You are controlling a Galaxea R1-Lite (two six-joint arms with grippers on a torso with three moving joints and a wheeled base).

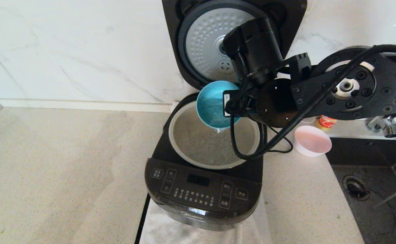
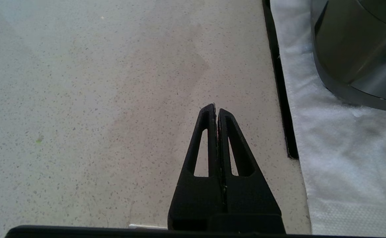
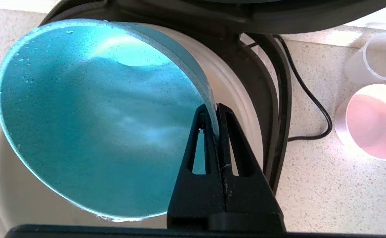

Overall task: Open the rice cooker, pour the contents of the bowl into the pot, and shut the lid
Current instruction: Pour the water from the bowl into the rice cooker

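The right arm (image 1: 350, 89) is matte black, with a round screw-studded joint plate around a white hub, a stubby black cylinder, looping black cables and a white label, while each gripper's fingers (image 2: 226, 158) are black slotted wedges.

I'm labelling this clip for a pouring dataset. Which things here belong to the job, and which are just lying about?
In the job: rice cooker, its pot, raised lid, blue bowl tipped over the pot, right gripper pinching its rim.

Lying about: pink bowl, clear cup, sink, parked left gripper.
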